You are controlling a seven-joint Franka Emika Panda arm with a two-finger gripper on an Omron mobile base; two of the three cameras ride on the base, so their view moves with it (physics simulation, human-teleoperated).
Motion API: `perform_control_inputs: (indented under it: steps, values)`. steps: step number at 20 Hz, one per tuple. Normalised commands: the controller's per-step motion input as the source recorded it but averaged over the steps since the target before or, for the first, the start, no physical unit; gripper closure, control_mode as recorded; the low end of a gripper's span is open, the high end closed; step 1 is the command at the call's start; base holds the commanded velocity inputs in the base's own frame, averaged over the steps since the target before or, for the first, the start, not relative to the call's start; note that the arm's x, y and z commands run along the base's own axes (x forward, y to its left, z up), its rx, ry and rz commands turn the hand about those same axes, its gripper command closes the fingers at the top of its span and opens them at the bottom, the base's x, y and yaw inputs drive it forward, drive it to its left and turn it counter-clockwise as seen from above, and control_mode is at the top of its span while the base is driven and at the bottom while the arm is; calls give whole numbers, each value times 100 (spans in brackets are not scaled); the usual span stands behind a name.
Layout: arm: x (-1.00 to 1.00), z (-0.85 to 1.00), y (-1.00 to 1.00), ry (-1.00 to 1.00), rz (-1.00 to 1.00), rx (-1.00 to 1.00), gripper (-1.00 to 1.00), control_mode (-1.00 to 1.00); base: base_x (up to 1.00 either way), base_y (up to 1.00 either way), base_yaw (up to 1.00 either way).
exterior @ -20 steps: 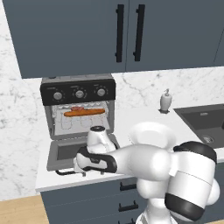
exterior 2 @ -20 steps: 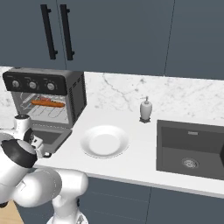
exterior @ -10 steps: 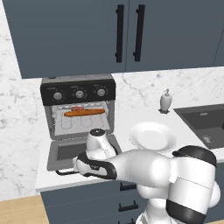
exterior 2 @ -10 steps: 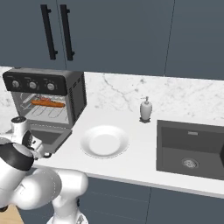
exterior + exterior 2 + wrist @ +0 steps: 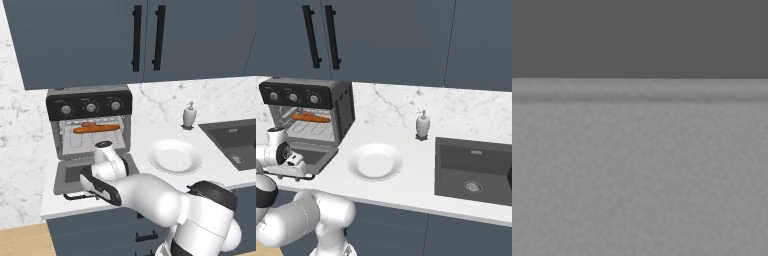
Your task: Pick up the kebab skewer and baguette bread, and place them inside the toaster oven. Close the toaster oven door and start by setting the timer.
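1. The toaster oven (image 5: 90, 131) has a matt dark grey casing that looks like painted metal, with a smoother black control panel.
2. Its three knobs (image 5: 90, 107) look like brushed silver metal.
3. The rack (image 5: 92, 137) inside is thin pale wire.
4. The toaster oven door (image 5: 75, 175) has a matt grey frame around darker glass.
5. The baguette bread (image 5: 97, 129) has a dull orange-brown crust.
6. The counter (image 5: 406, 182) is smooth plain white.
7. The plate (image 5: 175, 156) is smooth, glossy white.
8. The cabinet doors (image 5: 100, 35) are matt slate, with satin black handles.
9. The sink (image 5: 476, 170) is matt dark grey.
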Motion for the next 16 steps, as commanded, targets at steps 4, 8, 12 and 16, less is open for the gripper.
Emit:
perform_control_inputs:
  steps: [4,8,12,16]
  values:
    - [60,18,-11,-33,0,0,-100,-100,0,0,0]
    - [46,2,-1,-49,0,0,-100,-100,0,0,0]
    - [52,0,-1,-52,0,0,-100,-100,0,0,0]
    - [69,0,-4,-50,0,0,-100,-100,0,0,0]
